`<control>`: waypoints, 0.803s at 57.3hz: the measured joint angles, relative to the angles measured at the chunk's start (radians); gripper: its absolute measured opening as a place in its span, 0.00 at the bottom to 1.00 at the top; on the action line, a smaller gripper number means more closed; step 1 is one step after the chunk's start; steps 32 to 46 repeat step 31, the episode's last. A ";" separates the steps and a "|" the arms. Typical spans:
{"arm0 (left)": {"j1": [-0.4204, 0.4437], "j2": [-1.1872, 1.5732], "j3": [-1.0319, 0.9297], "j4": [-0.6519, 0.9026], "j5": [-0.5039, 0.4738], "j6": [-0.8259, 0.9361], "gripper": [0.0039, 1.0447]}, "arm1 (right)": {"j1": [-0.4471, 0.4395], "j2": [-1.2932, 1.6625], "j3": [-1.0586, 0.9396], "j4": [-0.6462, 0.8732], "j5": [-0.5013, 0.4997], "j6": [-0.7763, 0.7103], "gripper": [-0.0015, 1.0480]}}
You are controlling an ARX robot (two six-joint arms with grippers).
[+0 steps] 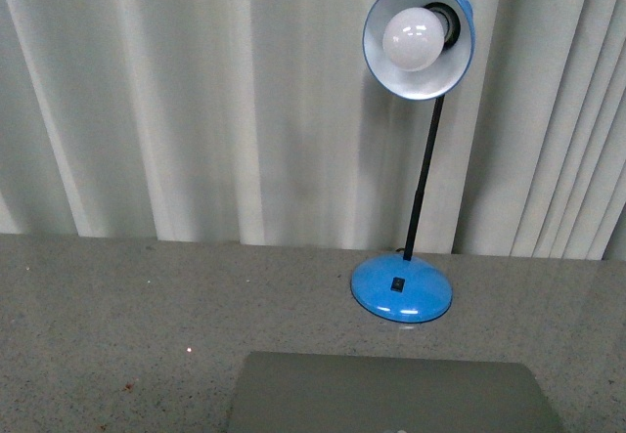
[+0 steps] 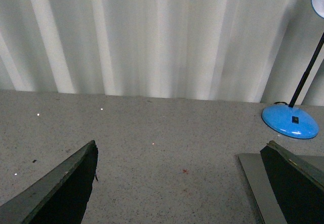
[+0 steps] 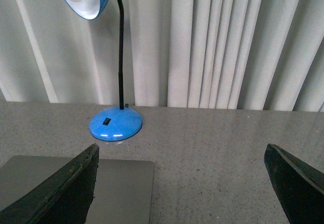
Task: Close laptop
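The laptop [image 1: 391, 394] lies flat and shut on the speckled grey table, at the front view's bottom edge; only its plain grey-silver lid shows. No screen or keys are visible. Neither arm shows in the front view. In the left wrist view my left gripper [image 2: 179, 183] is open and empty above bare table, with a strip of the laptop lid [image 2: 260, 188] beside one finger. In the right wrist view my right gripper [image 3: 182, 183] is open and empty, with the laptop's corner [image 3: 121, 188] beside one finger.
A blue desk lamp [image 1: 402, 288] with a white bulb stands just behind the laptop; it also shows in the left wrist view [image 2: 290, 121] and the right wrist view [image 3: 115, 123]. White pleated curtains [image 1: 196, 101] close off the back of the table.
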 joint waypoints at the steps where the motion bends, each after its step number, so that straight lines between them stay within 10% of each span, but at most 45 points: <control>1: 0.000 0.000 0.000 0.000 0.000 0.000 0.94 | 0.000 0.000 0.000 0.000 0.000 0.000 0.93; 46: 0.000 0.000 0.000 0.000 0.000 0.000 0.94 | 0.000 0.000 0.000 0.000 0.000 0.000 0.93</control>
